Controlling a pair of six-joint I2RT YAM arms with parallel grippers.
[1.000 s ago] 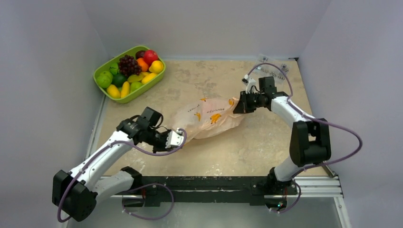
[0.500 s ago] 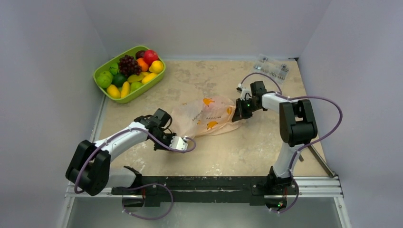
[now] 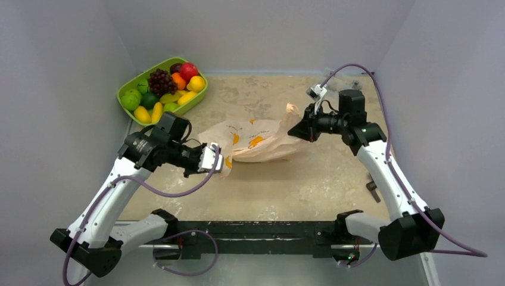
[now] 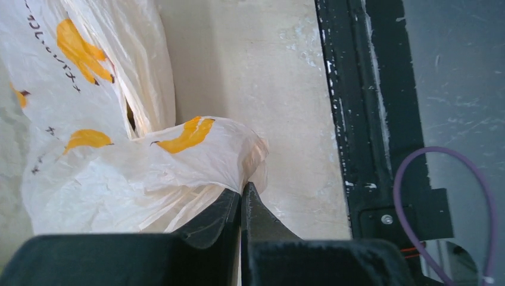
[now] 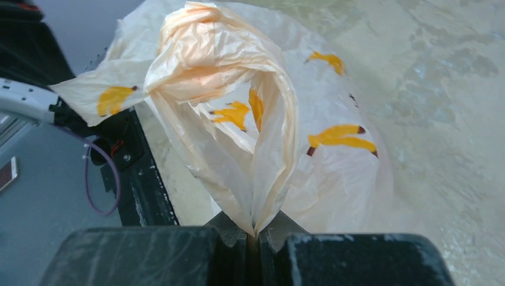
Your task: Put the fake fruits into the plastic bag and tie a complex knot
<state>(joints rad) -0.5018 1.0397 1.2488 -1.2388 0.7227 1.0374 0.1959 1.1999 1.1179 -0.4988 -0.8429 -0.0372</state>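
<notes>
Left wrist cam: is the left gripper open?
No, the left gripper is shut, pinching a bunched fold of the plastic bag where its jaws meet.

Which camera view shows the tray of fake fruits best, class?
The top external view: the lime-green tray shows whole at the far left, the fake fruits piled in it. Neither wrist view shows it; each frames the plastic bag instead.
</notes>
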